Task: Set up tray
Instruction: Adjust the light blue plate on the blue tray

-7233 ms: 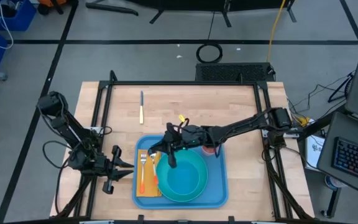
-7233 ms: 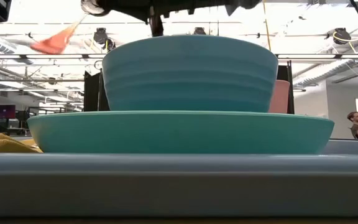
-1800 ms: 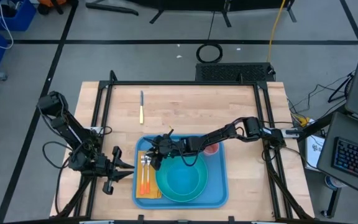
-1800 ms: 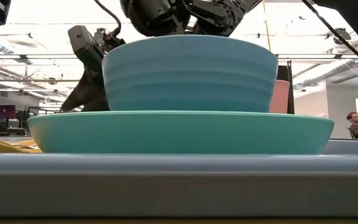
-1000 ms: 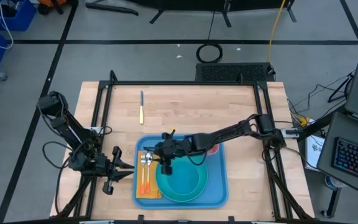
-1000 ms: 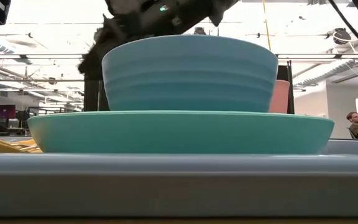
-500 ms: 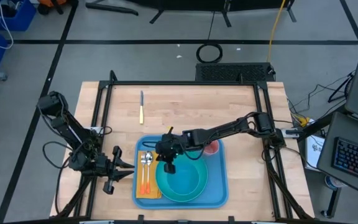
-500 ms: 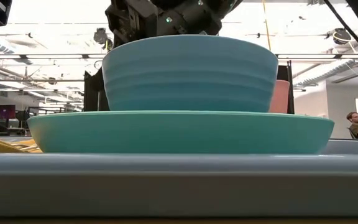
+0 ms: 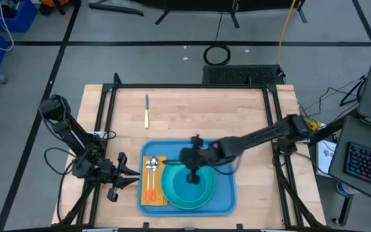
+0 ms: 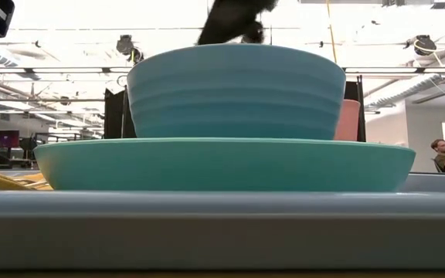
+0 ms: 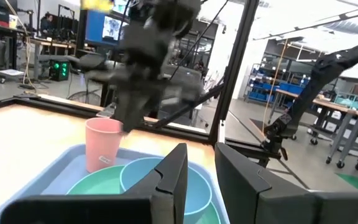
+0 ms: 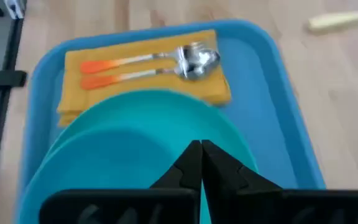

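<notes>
Tray (image 9: 227, 201): light-blue, sits at the near edge of the tabletop (image 9: 192, 109), centred; high view puts it at 6 o'clock of the wood surface.
Plate (image 9: 182, 201): turquoise, round, on the tray, filling its middle and near half.
Bowl (image 10: 236, 89): turquoise, ribbed, stacked on the plate; low view shows it upright.
Napkin (image 9: 143, 196): yellow-orange, folded, on the tray at 9 o'clock of the plate, touching the plate's rim.
Fork and spoon (image 12: 148, 64): orange handles, lying side by side on the napkin, heads toward 12 o'clock.
Cup (image 11: 102, 143): pink, upright on the tray at about 2 o'clock of the plate, mostly hidden under the right arm in the high view.
Right hand (image 9: 194, 175): above the bowl over the tray's centre, fingers pressed together, pinching nothing; blurred.
Left hand (image 9: 131, 178): off the tray at 9 o'clock, just inside the tabletop's left rail, fingers parted a bit, empty.
Knife (image 9: 147, 110): yellow handle, on bare tabletop at 11 o'clock of the tray, well apart from it.
Person (image 10: 443, 154): seated far back in the room, at 3 o'clock in the low view.
</notes>
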You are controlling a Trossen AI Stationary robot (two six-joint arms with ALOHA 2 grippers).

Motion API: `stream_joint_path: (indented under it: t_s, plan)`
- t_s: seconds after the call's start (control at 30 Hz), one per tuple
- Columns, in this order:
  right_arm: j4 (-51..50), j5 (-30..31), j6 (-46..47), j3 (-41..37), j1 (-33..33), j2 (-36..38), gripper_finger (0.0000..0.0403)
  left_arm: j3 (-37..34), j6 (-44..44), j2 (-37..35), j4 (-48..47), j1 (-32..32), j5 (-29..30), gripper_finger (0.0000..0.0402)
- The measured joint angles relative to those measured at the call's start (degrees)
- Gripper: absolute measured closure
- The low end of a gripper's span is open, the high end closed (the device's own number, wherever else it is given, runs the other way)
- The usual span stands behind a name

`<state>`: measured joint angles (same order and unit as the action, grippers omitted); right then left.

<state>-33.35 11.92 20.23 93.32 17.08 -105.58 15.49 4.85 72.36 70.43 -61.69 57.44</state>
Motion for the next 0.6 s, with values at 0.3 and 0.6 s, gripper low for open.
stream_joint_path:
  t_s: [0.3,0.6]
  plan:
    - [-24.7,1.9,22.6,0.0,5.8,7.9,0.0344,0.0,0.4,0.0,0.0,0.0,0.0,0.0316]
    - [-32.0,-4.0,30.5,-6.4,6.5,8.0,0.0206,0.0,1.4,0.0,0.0,0.0,-0.5,0.0316]
